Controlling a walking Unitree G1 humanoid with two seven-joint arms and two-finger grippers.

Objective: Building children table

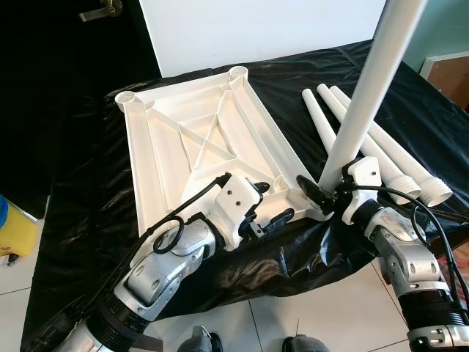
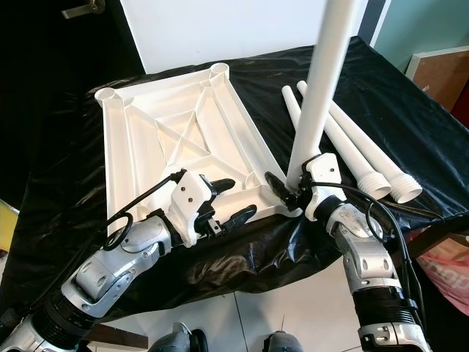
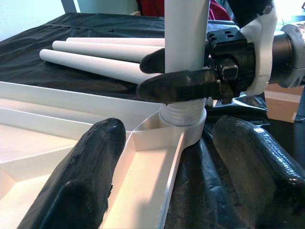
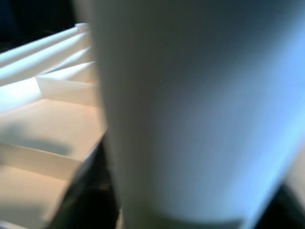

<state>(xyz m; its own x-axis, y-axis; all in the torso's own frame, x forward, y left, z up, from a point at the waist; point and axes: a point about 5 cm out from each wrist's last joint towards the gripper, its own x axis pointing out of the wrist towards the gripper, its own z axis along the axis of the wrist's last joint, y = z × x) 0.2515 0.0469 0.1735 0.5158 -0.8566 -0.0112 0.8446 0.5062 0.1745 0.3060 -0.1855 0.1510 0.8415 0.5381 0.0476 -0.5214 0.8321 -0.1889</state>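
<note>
right gripper (image 1: pixel 316 192) pinches the upright white leg (image 1: pixel 370 88) seated in the near-right corner socket of the upside-down tabletop (image 1: pixel 190 139) on the black sheet (image 1: pixel 73 220), left gripper (image 1: pixel 264 213) spread at that corner, three spare legs (image 1: pixel 381 154) at 3 o'clock.

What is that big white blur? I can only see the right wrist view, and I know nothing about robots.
Observer: It is a white table leg, standing upright. The right gripper is shut on it near its lower end.
Operator: What is it standing in?
Observer: In a round corner socket of the upside-down white tabletop, which lies on a black sheet.
Operator: Are there more legs?
Observer: Three spare legs lie side by side on the sheet, to the right of the tabletop.
Operator: What is the other arm doing?
Observer: The left gripper is open, by the tabletop's near edge, close to that socket.
</note>
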